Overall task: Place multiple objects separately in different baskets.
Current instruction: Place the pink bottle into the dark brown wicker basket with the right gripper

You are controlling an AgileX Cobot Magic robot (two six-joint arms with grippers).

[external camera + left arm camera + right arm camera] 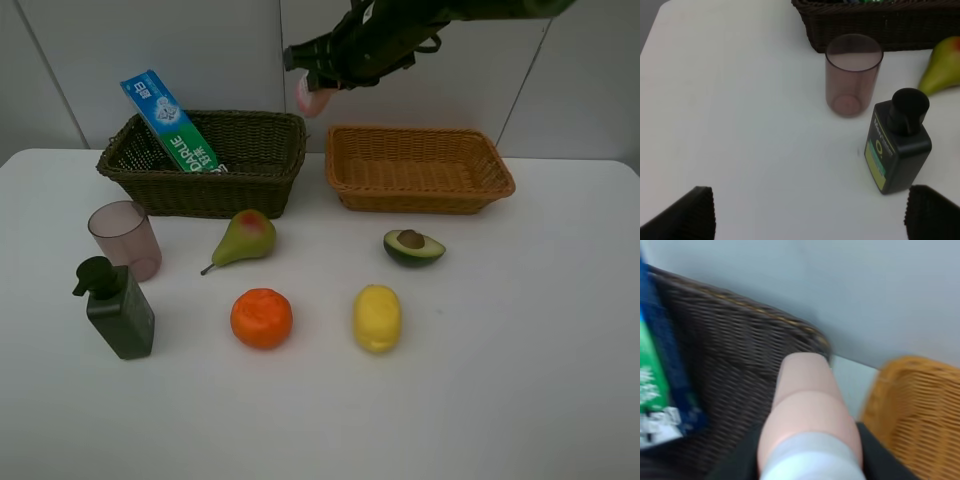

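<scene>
My right gripper (pixel 318 88) is shut on the small pink bottle (pixel 314 98) and holds it in the air above the gap between the dark basket (pixel 210 190) and the orange-tan basket (pixel 420 190). The right wrist view shows the bottle (pixel 807 415) over the dark basket's corner (pixel 740 350). The toothpaste box (pixel 170 122) leans inside the dark basket. The pink cup (pixel 125 240), pump bottle (pixel 118 308), pear (pixel 246 238), orange (pixel 261 318), lemon (pixel 377 318) and avocado half (pixel 413 247) stand on the table. My left gripper (pixel 810 215) is open above the table near the cup (pixel 852 75) and pump bottle (pixel 897 145).
The white table (pixel 520 380) runs to a grey-white wall behind the baskets. The orange-tan basket holds nothing visible.
</scene>
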